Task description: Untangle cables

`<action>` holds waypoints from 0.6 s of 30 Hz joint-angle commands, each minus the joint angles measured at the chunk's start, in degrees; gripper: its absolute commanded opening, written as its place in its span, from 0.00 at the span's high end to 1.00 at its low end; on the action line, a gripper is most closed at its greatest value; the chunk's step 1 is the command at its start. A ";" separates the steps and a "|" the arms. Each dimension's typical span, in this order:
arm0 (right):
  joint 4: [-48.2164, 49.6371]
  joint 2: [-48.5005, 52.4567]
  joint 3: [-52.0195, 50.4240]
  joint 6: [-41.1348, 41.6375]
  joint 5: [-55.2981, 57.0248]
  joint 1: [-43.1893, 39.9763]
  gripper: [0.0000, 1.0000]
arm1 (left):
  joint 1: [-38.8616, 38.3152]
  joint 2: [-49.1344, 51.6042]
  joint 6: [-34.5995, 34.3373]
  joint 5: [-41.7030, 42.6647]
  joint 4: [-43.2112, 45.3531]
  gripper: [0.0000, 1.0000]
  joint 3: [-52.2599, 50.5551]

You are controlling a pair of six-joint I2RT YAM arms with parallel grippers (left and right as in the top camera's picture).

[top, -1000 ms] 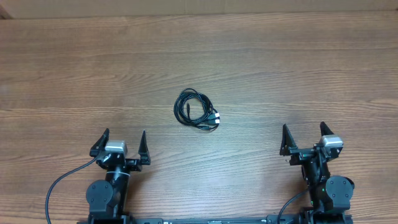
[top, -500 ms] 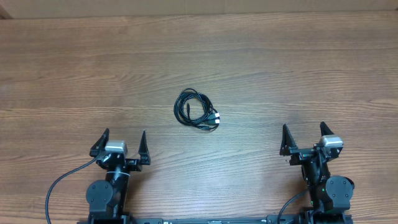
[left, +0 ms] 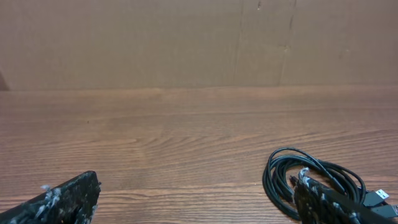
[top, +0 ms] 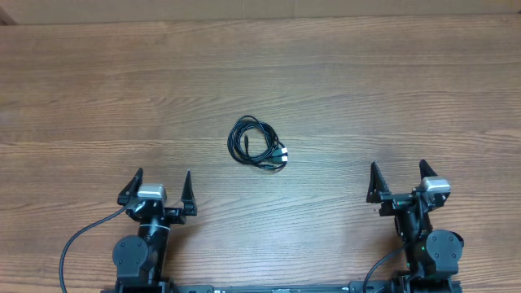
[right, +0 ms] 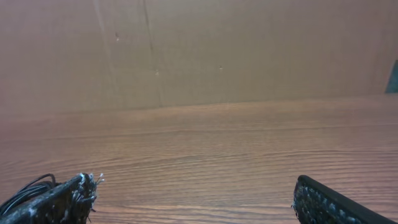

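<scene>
The cables point(top: 256, 142) lie as a small coil of thin black cords with a silvery plug end at its lower right, in the middle of the wooden table. My left gripper point(top: 159, 184) is open and empty near the front left edge. My right gripper point(top: 399, 178) is open and empty near the front right edge. Both are well apart from the coil. In the left wrist view the coil point(left: 317, 177) lies ahead to the right, partly behind my right finger, with my left gripper point(left: 196, 202) open. In the right wrist view a bit of the coil point(right: 28, 190) shows at far left, with my right gripper point(right: 193, 202) open.
The wooden table point(top: 391, 89) stretches around the coil. A brown cardboard wall point(left: 186, 37) stands along the table's far edge. Thicker black arm wires point(top: 77, 244) run by the arm bases at the front.
</scene>
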 commanded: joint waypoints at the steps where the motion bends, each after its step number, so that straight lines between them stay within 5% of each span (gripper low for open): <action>1: 0.02 -0.44 1.05 0.61 1.11 0.31 0.00 | 0.35 -0.55 1.29 0.98 -0.11 0.00 -0.24; 18: -6.84 -0.24 2.56 0.59 3.30 0.31 0.00 | 0.35 -0.55 1.29 0.98 -0.11 0.00 -0.24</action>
